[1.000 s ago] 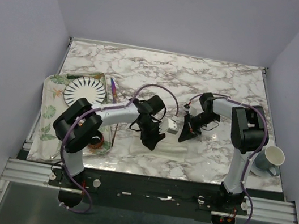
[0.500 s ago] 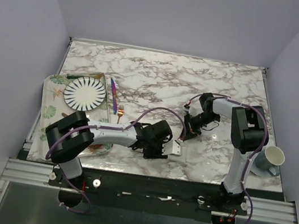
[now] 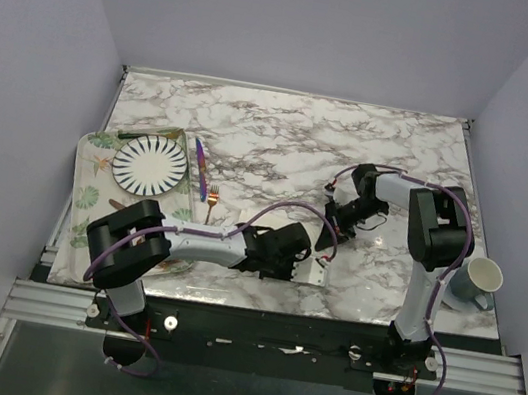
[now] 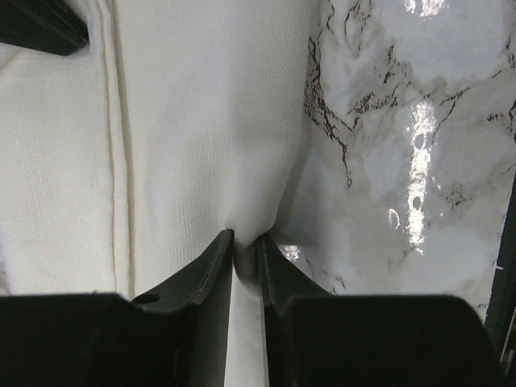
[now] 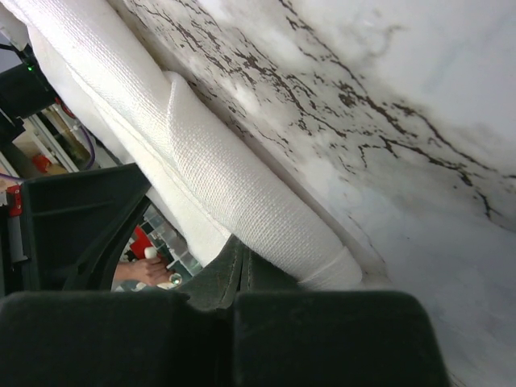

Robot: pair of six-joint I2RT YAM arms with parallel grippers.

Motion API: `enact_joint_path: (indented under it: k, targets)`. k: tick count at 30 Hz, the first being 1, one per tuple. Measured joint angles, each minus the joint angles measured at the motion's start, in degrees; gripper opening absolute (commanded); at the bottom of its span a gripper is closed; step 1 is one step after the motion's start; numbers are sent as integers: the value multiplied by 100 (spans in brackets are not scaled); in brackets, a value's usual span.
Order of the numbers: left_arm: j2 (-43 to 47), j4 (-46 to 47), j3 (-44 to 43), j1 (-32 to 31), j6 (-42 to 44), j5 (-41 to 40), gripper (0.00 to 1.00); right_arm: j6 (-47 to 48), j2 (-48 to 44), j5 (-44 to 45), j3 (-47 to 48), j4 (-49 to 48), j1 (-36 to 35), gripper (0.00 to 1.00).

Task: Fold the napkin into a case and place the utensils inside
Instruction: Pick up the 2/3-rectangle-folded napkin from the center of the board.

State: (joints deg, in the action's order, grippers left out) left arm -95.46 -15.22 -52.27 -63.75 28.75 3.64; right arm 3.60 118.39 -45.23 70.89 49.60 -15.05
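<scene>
We are mid-fold, our left gripper and right gripper each clamped on the napkin, while the fork and purple utensil lie well apart, not yet tucked in.

Tray sits left on the tabletop, plate on it; purple utensil and fork lie just right of the plate. Napkin is down front-centre, mug well apart, far right.
</scene>
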Motion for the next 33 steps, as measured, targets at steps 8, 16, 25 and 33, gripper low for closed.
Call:
enact_joint_path:
  k: [8, 16, 25, 33]
  targets:
    - [-42, 31, -15, -55, 151, -31, 0, 13, 0, 2, 7, 11, 0, 1]
    - [-74, -1049, -531, 431, -39, 1152, 0, 136, 0, 4, 9, 83, -2, 1]
    - [-887, -2326, -1814, 1543, -223, 2601, 0, 295, -17, 22, 2, 116, -28, 1]
    - [-1805, -3034, -2983, 2041, -221, 3206, 6, 356, -22, 24, -2, 118, -37, 1]
